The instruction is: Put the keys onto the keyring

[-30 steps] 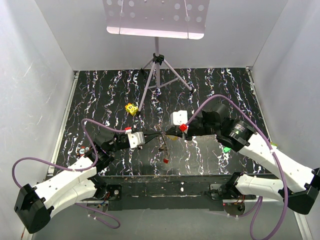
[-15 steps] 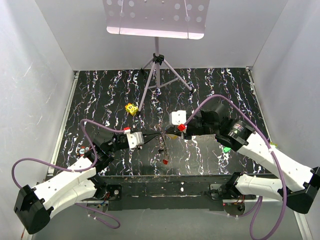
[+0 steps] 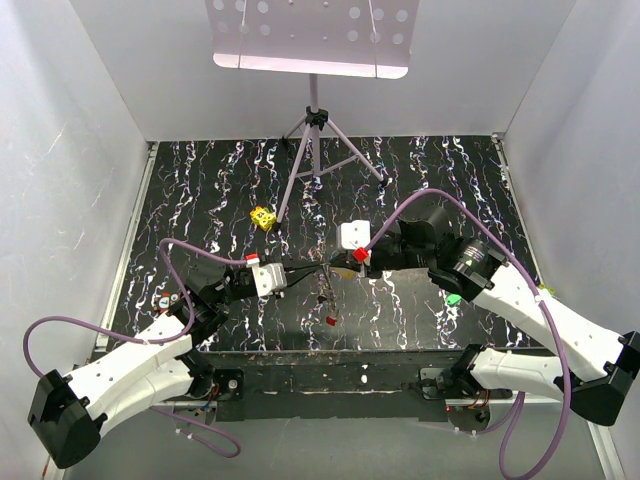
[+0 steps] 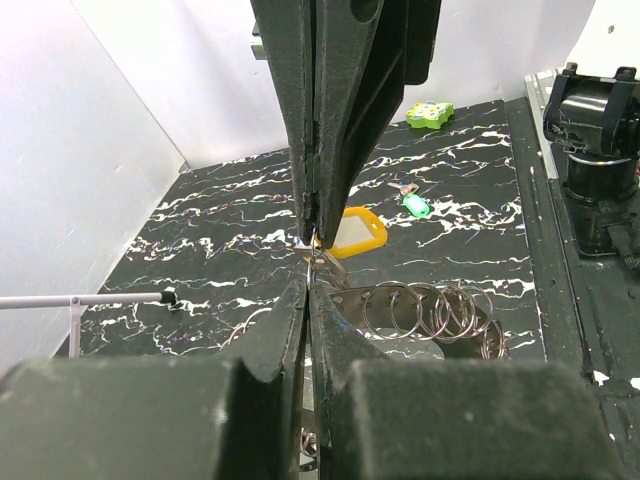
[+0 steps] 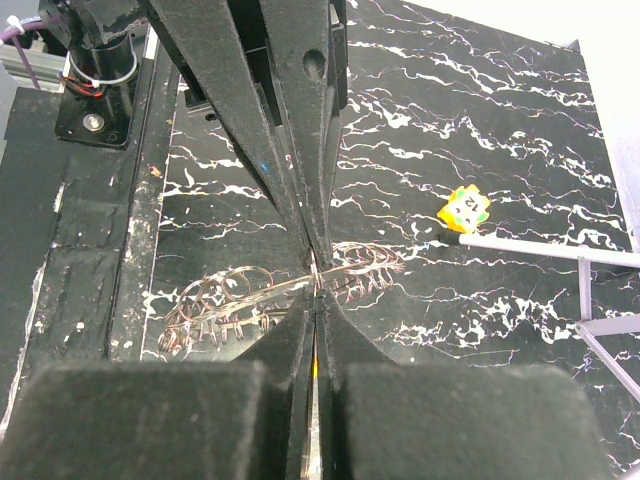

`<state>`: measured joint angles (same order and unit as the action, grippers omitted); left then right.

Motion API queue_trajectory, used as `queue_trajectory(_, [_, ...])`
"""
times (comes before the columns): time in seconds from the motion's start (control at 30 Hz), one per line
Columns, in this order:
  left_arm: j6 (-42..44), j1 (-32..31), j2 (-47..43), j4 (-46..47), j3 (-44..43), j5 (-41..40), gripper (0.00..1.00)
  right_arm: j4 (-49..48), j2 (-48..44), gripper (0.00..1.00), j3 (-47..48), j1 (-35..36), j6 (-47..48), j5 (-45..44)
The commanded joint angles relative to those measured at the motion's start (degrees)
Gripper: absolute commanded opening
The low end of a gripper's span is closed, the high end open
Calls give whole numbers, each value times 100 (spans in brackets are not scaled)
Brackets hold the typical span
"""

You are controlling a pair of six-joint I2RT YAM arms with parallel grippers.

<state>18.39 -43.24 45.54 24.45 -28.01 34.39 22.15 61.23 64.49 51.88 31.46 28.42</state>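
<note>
- At the centre of the top view, above the black white-veined table (image 3: 200, 200), your two grippers meet tip to tip.
- Your left gripper (image 4: 306, 295) has its jaws pressed fully together. In its wrist view they pinch the near end of the keyring (image 4: 440, 318), a bunch of thin wire loops and dull grey metal keys trailing towards the right of that frame.
- Your right gripper (image 5: 313, 298) is likewise closed tight, with a sliver of orange between its fingers. It grips something thin at its tips; the orange-yellow framed thing lies on the table beyond the fingertips, mid-frame in the left wrist view.
- You cannot tell whether the thin thing is threaded on a loop or only touching it.
- A small green-headed key (image 4: 414, 206) lies on the table, upper right of centre in the left wrist view, well apart from the grippers.
- A small red-headed key (image 3: 330, 321) shows just below the meeting point in the top view; hanging or lying flat, you cannot tell.
- The yellow dotted cube (image 5: 465, 210) sits on the table at the right of the right wrist view.
</note>
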Motion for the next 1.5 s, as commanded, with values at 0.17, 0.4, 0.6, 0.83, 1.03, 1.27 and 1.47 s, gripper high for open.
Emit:
queue_trajectory(0.17, [-81,-9,-107,368,-55,59,0,-387,38,1,46,24,-17,-47])
queue_trajectory(0.4, [-187,-17,-80,456,-47,120,0,-449,64,1,46,24,-26,-39])
queue_trajectory(0.6, [-213,-9,-80,473,-47,138,0,-449,82,1,46,42,-17,-13])
queue_trajectory(0.83, [-248,-9,-72,491,-47,164,0,-431,117,1,64,59,-17,-30])
queue_trajectory(1.03, [-266,-9,-71,500,-47,182,0,-422,143,1,64,68,18,-39])
queue_trajectory(1.27, [-292,-9,-63,517,-47,208,0,-449,161,1,64,94,79,-91])
queue_trajectory(1.47, [-293,-9,-45,509,-47,200,0,-484,161,1,73,130,115,-127])
